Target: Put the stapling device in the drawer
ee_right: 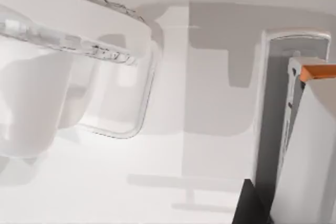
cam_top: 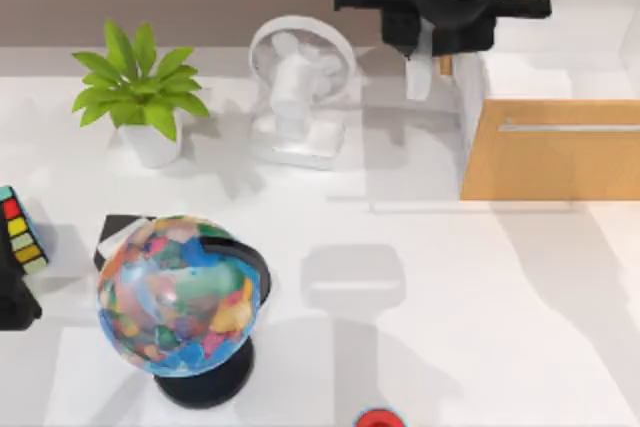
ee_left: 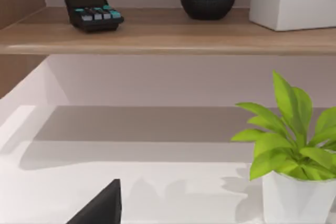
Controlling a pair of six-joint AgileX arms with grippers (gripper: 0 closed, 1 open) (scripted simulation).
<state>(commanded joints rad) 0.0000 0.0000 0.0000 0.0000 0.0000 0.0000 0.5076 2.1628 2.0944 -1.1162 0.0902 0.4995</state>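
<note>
The stapling device (cam_top: 419, 69) is held up in the right gripper (cam_top: 421, 55), far back on the table, just left of the open drawer (cam_top: 552, 152) and right of the white fan (cam_top: 300, 87). The fingers are closed thin around it. It looks light, hard and smooth, so slipping is likely; a hold across its middle seems best. The left gripper is parked at the near left

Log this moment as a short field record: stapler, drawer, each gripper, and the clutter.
stapler: white, upright in the right gripper, beside the drawer's left wall
drawer: pulled open, white inside, wood front with silver handle
left gripper: parked at table's left edge
clutter: desk fan, potted plant, globe
</note>
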